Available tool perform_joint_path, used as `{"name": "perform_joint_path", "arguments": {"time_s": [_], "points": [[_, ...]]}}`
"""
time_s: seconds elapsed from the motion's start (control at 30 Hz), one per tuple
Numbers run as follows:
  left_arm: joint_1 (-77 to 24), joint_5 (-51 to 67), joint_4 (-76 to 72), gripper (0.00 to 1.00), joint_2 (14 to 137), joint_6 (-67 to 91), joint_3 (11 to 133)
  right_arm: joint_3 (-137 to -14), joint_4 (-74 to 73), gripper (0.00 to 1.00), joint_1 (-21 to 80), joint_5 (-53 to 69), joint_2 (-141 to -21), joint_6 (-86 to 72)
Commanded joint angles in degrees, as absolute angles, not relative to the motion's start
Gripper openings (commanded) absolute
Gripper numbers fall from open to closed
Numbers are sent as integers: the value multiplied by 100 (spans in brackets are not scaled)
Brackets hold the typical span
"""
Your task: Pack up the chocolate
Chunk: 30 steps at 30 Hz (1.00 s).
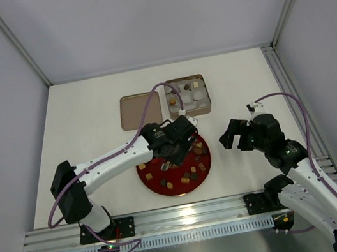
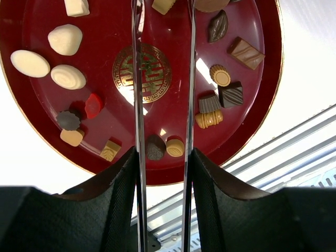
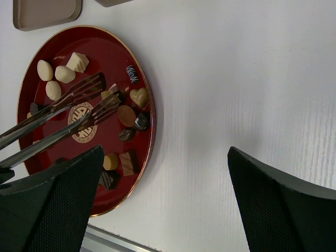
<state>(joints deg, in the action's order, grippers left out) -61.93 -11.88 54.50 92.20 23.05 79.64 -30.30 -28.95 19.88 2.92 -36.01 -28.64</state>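
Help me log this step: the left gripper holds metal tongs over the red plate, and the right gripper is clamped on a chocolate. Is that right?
Not quite. The left gripper does hold the tongs over the red plate, but the right gripper is open and holds nothing, hanging over the table beside the plate. The right wrist view shows it.

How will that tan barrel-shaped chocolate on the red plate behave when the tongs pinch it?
The barrel chocolate lies on its side, so it may roll on the glossy plate. It looks small and probably light. The smooth metal tongs could let it slip.
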Motion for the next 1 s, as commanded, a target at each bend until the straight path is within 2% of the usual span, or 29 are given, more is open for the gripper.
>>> {"name": "perform_joint_path", "arguments": {"time_s": [0.0, 0.2, 0.6, 0.97], "points": [[-6214, -1107, 5221, 42, 9211, 2224, 7937, -3067, -2848, 100, 2004, 211, -3577, -2857], [-6223, -1090, 5195, 38, 9237, 2215, 7910, -3059, -2848, 100, 1995, 211, -3586, -2865], [-6161, -1072, 5212, 20, 9202, 2206, 7963, -3059, -2848, 100, 2004, 202, -3577, -2865], [-5652, -897, 5353, 19, 8982, 2136, 8683, -3067, -2812, 100, 2004, 220, -3595, -2874]]}}
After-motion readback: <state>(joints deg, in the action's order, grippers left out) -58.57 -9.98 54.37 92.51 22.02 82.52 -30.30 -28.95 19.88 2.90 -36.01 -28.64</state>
